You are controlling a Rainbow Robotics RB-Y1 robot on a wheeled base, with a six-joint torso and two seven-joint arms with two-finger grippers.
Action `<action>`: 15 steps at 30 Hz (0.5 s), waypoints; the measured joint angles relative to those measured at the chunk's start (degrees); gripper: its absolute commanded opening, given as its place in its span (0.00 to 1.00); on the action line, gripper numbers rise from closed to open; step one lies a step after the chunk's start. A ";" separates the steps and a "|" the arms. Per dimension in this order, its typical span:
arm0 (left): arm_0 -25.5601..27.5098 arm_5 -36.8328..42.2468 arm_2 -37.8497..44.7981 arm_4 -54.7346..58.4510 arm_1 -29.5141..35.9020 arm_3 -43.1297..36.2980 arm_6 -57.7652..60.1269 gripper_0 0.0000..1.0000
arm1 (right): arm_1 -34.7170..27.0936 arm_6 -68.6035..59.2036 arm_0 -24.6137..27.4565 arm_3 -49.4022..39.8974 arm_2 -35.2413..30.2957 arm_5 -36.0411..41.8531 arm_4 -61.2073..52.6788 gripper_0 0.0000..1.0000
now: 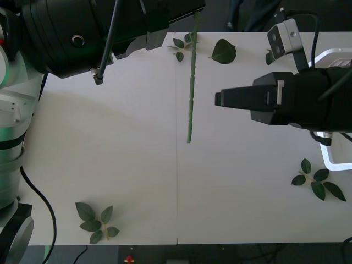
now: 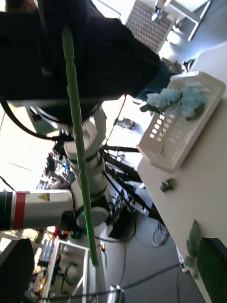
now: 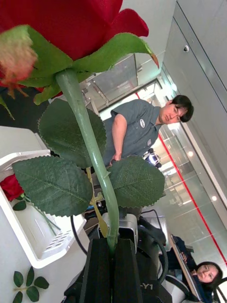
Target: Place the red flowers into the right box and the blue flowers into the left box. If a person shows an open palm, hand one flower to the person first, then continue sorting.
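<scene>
Artificial red rose (image 3: pixel 71 28) on a long thin green plastic stem, held aloft, stem (image 1: pixel 191 82) roughly level above the white table (image 1: pixel 121 154) in the left pincer (image 3: pixel 109 265), black fingers pressed together on it. Long axis running straight out from that pincer. Right pincer (image 1: pixel 220 99) just beside the stem, level with its outer part; spread wide. Beyond, bright white rimmed plastic tray (image 3: pixel 42 251) on the far side of the right pincer from the stem, one red rose (image 3: pixel 10 187) already inside. Cream perforated tray (image 2: pixel 182 125) holding pale-blue flower clusters (image 2: pixel 177 102).
</scene>
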 measured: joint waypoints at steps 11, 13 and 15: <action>0.16 -0.08 0.00 1.58 0.74 -0.03 -0.01 0.00 | 4.38 0.15 -2.79 0.00 4.32 -1.52 2.90 1.00; 0.17 -0.09 0.00 1.59 0.78 -0.03 -0.01 0.00 | 5.13 0.17 -3.64 0.00 5.15 -2.33 3.44 1.00; 0.18 -0.09 0.00 1.60 0.81 -0.04 -0.01 0.00 | 5.59 0.22 -4.33 0.00 6.12 -3.36 3.65 1.00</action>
